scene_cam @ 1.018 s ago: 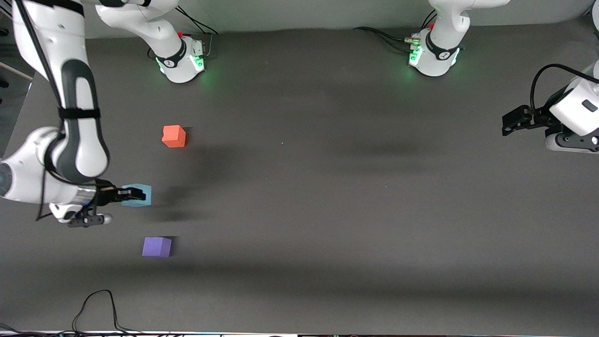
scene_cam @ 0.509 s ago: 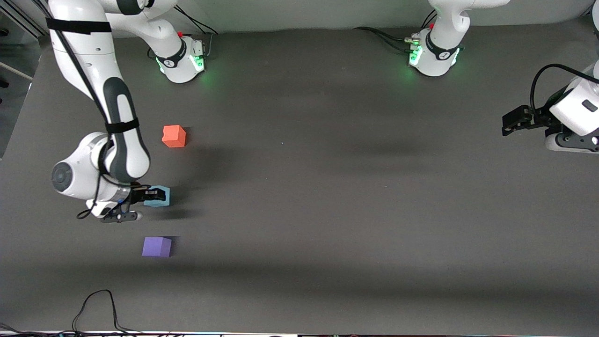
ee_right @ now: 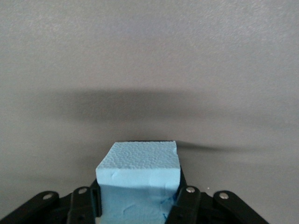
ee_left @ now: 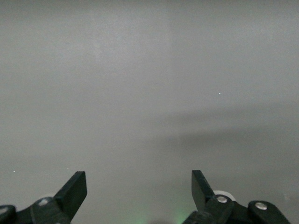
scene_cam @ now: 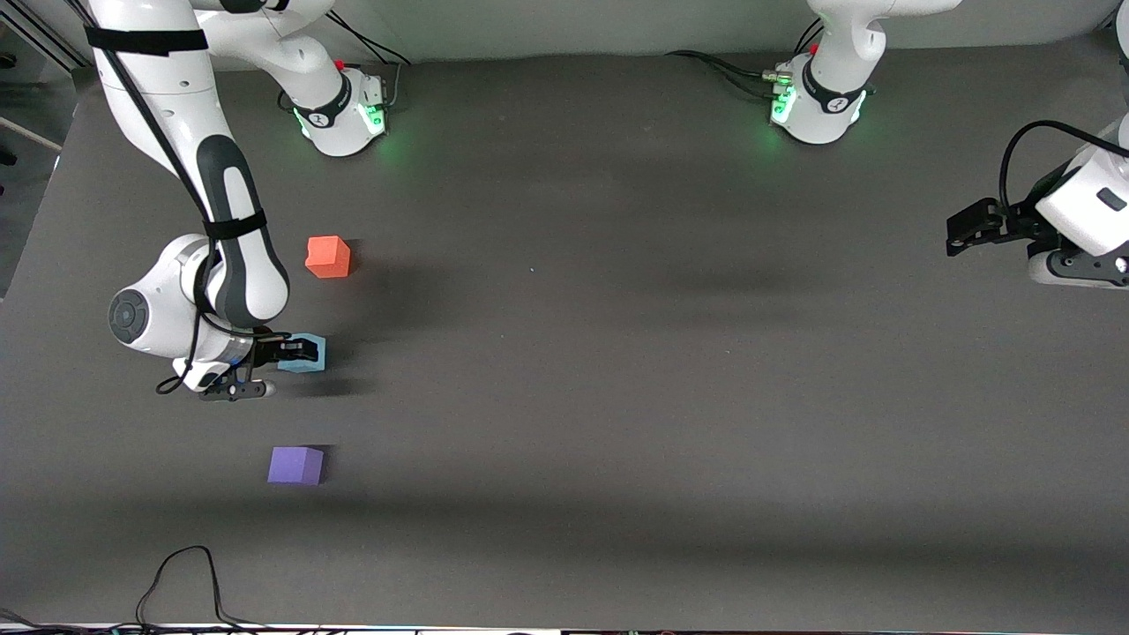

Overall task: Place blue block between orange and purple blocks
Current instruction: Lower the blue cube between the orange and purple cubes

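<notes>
Three cubes are shown toward the right arm's end of the table (scene_cam: 617,397) in the front view, where the scene is read from the right arm across to the left arm. The right gripper (scene_cam: 295,351) is pinched on the blue block (scene_cam: 310,353), which the right wrist view shows clamped between the two fingers (ee_right: 184,198) with its shadow close below. The block is held over the gap between the orange block (scene_cam: 328,257), farther from the front camera, and the purple block (scene_cam: 295,465), nearer to it.

The step in hand is judged to be the lowering and release. It would be done well if the cube were brought down level on the line joining its two neighbours, roughly midway, and the fingers parted only once it is seated. Nothing is seen lying in the gap.

A black cable (scene_cam: 176,578) loops at the table's near edge, well apart. The left gripper (ee_left: 139,189) waits with fingers spread, holding nothing, at its own end of the table.
</notes>
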### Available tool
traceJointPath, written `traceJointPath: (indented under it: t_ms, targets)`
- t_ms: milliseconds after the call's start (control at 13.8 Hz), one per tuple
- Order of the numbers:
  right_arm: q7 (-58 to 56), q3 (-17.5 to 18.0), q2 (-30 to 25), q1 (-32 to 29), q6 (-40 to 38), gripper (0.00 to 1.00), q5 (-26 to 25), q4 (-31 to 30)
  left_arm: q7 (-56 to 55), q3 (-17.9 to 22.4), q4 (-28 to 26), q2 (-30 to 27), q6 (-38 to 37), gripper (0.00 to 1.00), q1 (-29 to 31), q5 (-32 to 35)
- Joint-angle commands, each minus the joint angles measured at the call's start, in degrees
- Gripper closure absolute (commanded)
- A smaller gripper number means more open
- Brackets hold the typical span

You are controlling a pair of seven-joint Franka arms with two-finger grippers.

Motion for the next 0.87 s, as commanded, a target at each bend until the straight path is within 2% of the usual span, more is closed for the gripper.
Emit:
traceJointPath:
  t_ms: [0,73,218,291,364,436,800]
  targets:
    - [-0.1,-0.4,-1.8,1.4,2.1,0.41,1.7,-2.3,-0.8,0.2,0.6,0.1,-0.5,0.00,-0.3,0.2]
    - [0.6,-0.4,-1.4,1.6,2.5,0.33,1.7,-2.3,-0.8,0.2,0.5,0.1,-0.5,0.00,-0.3,0.2]
    - [1.5,-0.4,-0.7,2.4,4.4,0.32,1.7,-2.3,-0.8,0.2,0.6,0.1,-0.5,0.00,-0.3,0.2]
    - [2.6,-0.4,-0.6,2.8,4.6,0.22,1.7,-2.3,-0.8,0.2,0.6,0.1,-0.5,0.00,-0.3,0.2]
    - [4.0,-0.4,-0.6,3.0,4.6,0.03,1.7,-2.3,-0.8,0.2,0.6,0.1,-0.5,0.00,-0.3,0.2]
    - [4.2,-0.4,-1.0,2.9,4.3,0.00,1.7,-2.3,-0.9,0.2,0.6,0.1,-0.6,0.00,-0.3,0.2]
    - [5.3,-0.8,-4.7,3.1,0.9,0.00,1.3,-2.0,-0.8,0.2,0.5,0.1,-0.5,0.00,-0.3,0.3]
